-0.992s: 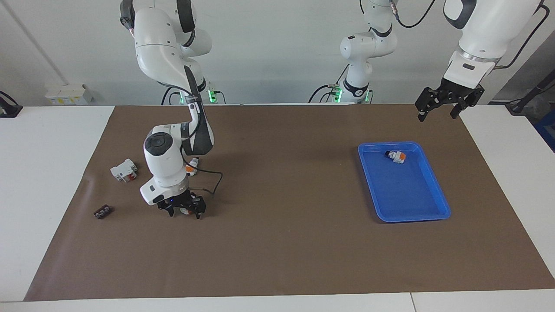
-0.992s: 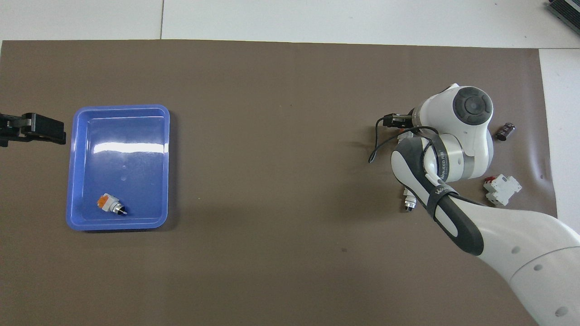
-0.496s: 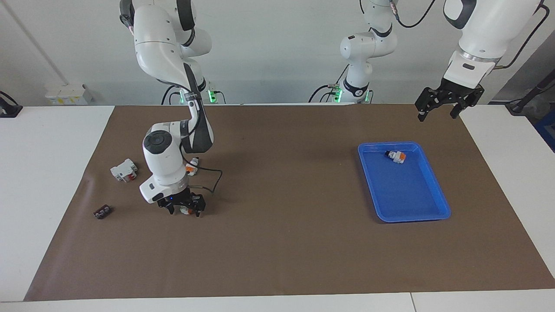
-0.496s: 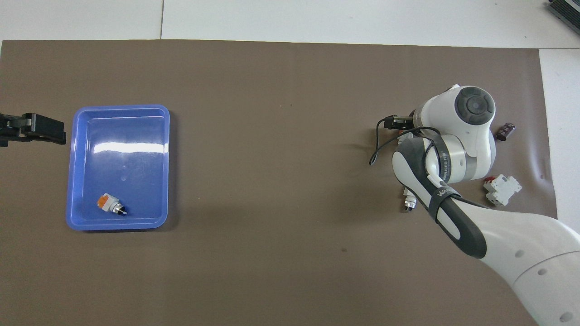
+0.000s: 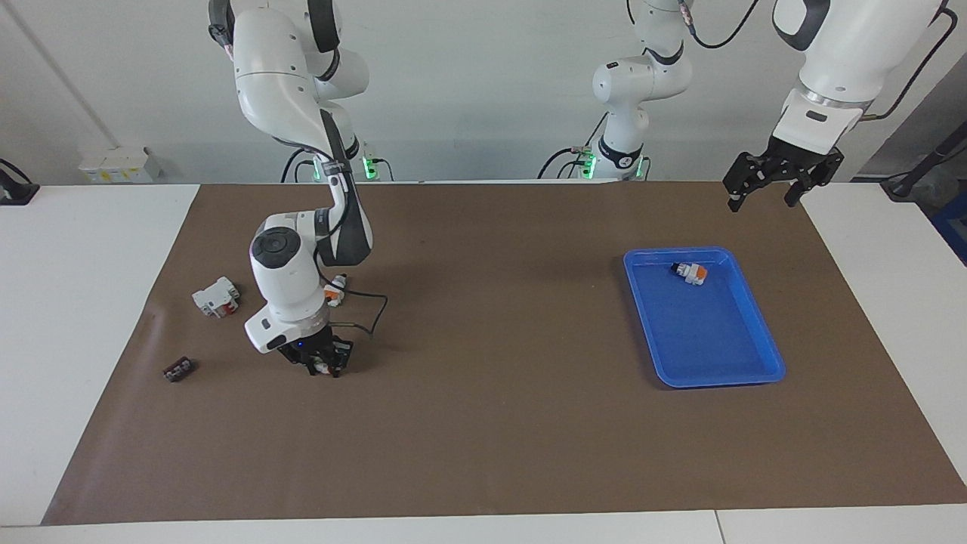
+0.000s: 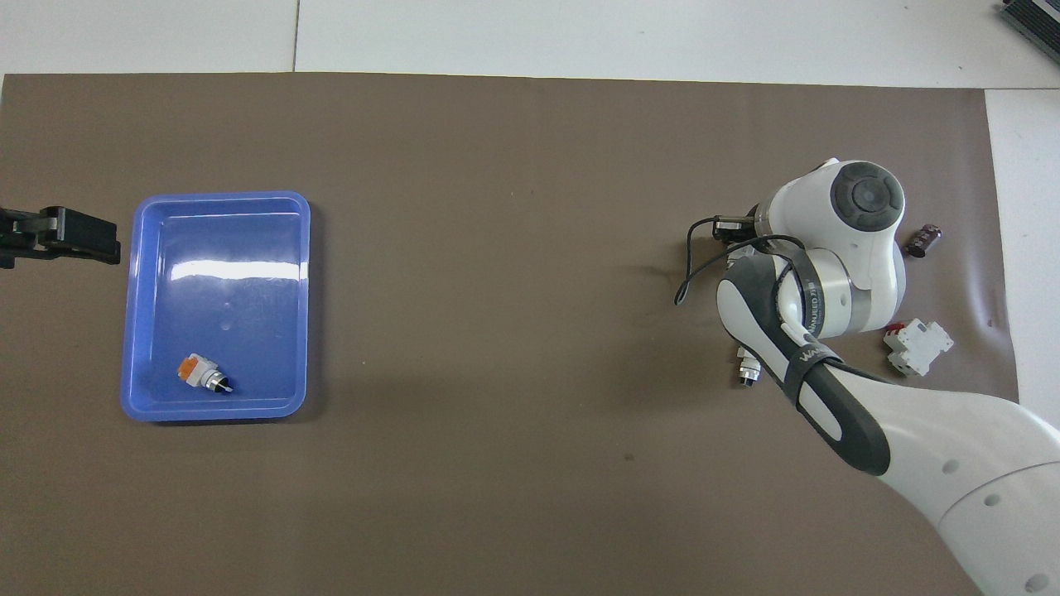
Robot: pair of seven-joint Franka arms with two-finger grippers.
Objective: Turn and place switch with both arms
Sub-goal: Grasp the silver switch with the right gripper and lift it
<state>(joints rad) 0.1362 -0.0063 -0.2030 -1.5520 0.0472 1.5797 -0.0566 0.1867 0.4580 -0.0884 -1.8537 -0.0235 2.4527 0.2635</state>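
My right gripper (image 5: 323, 366) is down at the brown mat, toward the right arm's end of the table. It is closing on the switch (image 5: 324, 369), a small white piece with an orange patch showing between the fingers. In the overhead view the gripper's black body (image 6: 733, 225) shows, and the arm hides part of the switch. My left gripper (image 5: 761, 199) is open and empty, raised over the mat beside the blue tray (image 5: 718, 381). It shows at the edge of the overhead view (image 6: 62, 236).
A twin white switch (image 5: 689, 272) (image 6: 199, 374) lies in the tray (image 6: 215, 197), another (image 5: 335, 289) (image 6: 748, 368) on the mat by the right arm. A white block with a red mark (image 5: 215, 297) (image 6: 917, 346) and a small dark part (image 5: 180, 369) (image 6: 923, 240) lie nearby.
The right gripper's fingers have begun to close on the switch, and the gripper has come down slightly. The left arm has not moved.
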